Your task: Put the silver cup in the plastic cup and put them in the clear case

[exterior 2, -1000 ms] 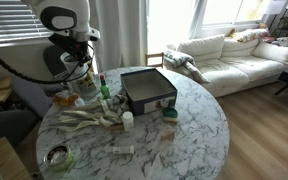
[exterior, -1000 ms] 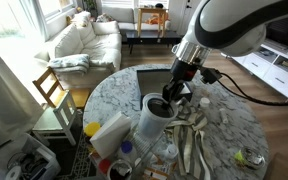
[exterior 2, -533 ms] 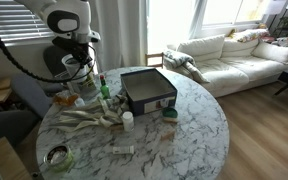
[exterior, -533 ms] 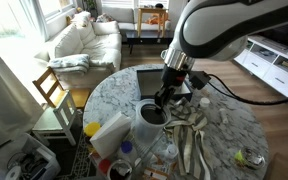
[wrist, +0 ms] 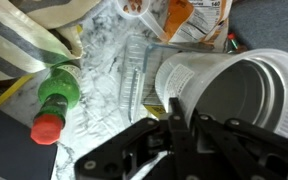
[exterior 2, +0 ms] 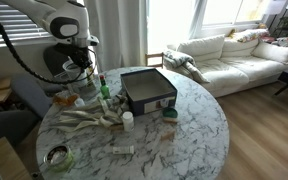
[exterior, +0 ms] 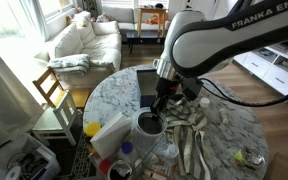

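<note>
My gripper is shut on the rim of the plastic cup, one finger inside the mouth and one outside. The whitish cup hangs tilted under the gripper, just above the marble table. Its inside looks grey and ringed, like the silver cup nested in it, but I cannot tell for sure. The open dark blue box lies beyond the gripper on the table; it shows as a shallow grey-bottomed box. In that exterior view the cup shows below the gripper.
A green bottle with a red cap lies beside the cup. A white carton beside a yellow-lidded jar stands near the table edge. A striped cloth lies on the table. A wooden chair stands by the table.
The arm has swung left and down in an exterior view, carrying the plastic cup lower toward the table. The grip on the rim is unchanged.
</note>
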You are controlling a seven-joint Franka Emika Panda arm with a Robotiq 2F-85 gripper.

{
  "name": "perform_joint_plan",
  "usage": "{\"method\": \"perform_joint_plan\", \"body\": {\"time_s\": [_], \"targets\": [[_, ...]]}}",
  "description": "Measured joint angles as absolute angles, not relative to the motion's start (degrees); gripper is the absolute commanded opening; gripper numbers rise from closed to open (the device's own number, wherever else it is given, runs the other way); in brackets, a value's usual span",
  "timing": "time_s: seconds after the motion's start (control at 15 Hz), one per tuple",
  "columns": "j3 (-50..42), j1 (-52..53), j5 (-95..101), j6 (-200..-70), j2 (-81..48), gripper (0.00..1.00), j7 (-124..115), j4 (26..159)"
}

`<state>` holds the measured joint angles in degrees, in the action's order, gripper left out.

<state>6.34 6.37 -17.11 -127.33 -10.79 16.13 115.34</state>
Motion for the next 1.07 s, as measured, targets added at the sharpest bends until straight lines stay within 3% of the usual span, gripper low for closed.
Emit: {"method": "perform_joint_plan", "body": {"time_s": [0.67,0.8,1.07], "targets": [[7.5,6.7,-11.4,-129.4,-12.6,0.02,14.0,115.4],[7.7,6.8,-11.3,-129.4,-12.8,0.32,13.9,115.4],[8.0,6.8,-11.2,-129.4,-13.2,0.61,13.9,115.7]]}}
